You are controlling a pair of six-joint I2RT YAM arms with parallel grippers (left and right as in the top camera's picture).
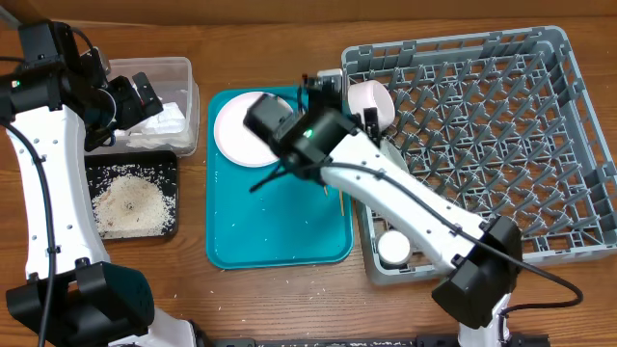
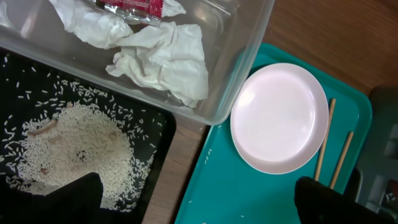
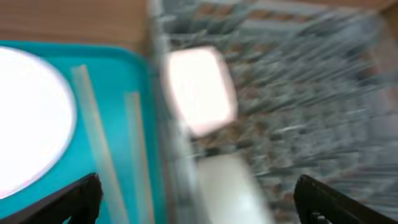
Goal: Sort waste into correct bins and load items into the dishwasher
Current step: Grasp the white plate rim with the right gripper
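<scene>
Near edge, right of centre: small white cup (image 1: 393, 247), round, sits in the near-left corner of the grey dish rack (image 1: 501, 145), which fills the desk's right side. Left side, mid-depth: black tray (image 2: 163, 134) holds a pale heap of rice (image 2: 81, 152) w/ stray grains round it. Centre: teal tray (image 1: 280, 231). At its far-left is a whitish-pink plate (image 2: 280, 118), round, smooth, bare. Two thin wooden chopsticks (image 2: 324, 140) lie just right of it, approx parallel. Left gripper (image 2: 199, 202) hangs spread wide, nothing btwn its fingers, over the clear tub. Right gripper (image 3: 199, 199) is also spread and empty; view blurred. Far-left corner: clear tub (image 2: 242, 50) w/ crumpled white wrappers (image 2: 165, 59), one red-printed. Rack's far-left: pinkish bowl (image 1: 371, 101).
</scene>
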